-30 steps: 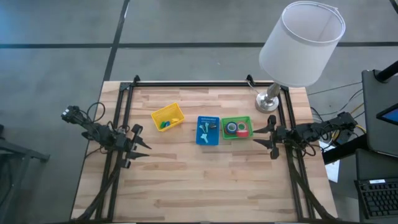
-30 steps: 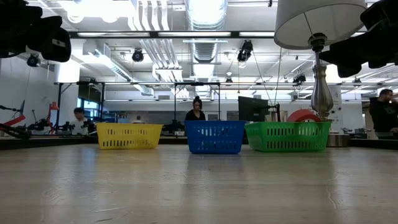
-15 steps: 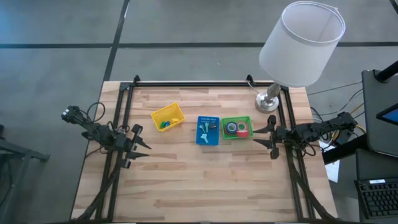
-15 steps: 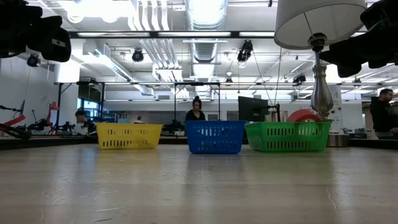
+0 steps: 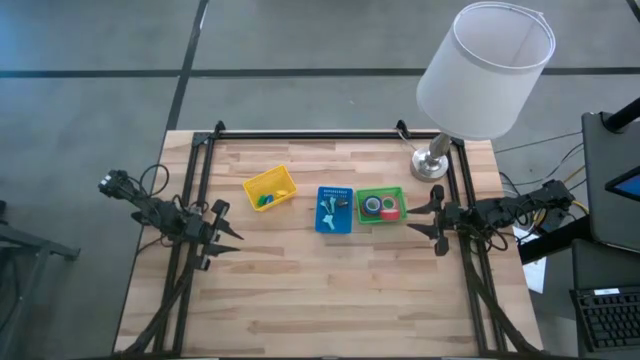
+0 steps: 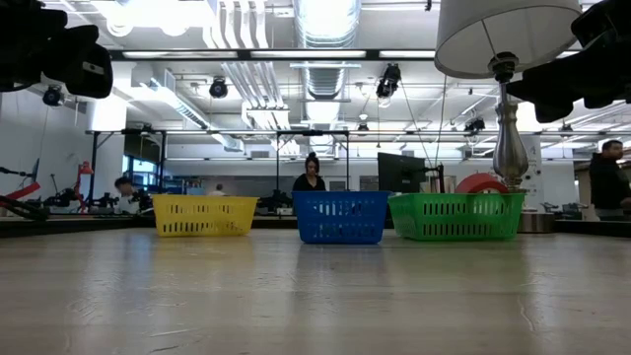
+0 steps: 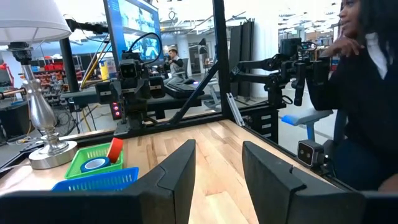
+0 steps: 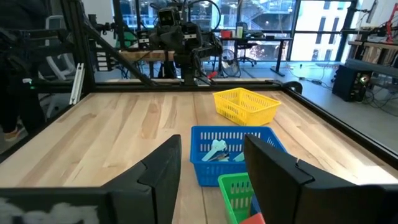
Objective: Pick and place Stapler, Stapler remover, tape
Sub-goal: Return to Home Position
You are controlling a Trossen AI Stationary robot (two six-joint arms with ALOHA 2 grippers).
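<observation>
- The step in hand, as I judge it, is the retreat to rest, and it looks all but done: both arms sit drawn back at the sides of the table [image 5: 330,300], with nothing left lying on the bare wood.
- To finish well, any last travel should go straight back and away from the baskets. The right gripper [image 5: 418,222], at 3 o'clock from the table's middle, is the one to watch. It is near the 3 o'clock side of the green basket [image 5: 381,191], apart from it, and the lamp [image 5: 431,165] stands just beyond at about 1 o'clock from that gripper.
- A slow, level pull-back would avoid nudging either of them.
- The left gripper [image 5: 225,228] waits at 9 o'clock, well apart from the yellow basket [image 5: 268,178] and with nothing close by to snag.
- The right gripper's own camera shows its two fingers [image 8: 163,171] part open, with bare table and baskets showing through the gap. It holds nothing and touches nothing.
- The left gripper's fingers [image 7: 179,177] are parted about as wide and are likewise empty.
- The tape [image 5: 390,210] lies inside the green basket, between 1 and 2 o'clock from the table's middle. From above, a blue roll and a red one show side by side. I cannot make out any other rolls.
- The blue basket [image 5: 335,189] at 12 o'clock holds pale things too small to name.
</observation>
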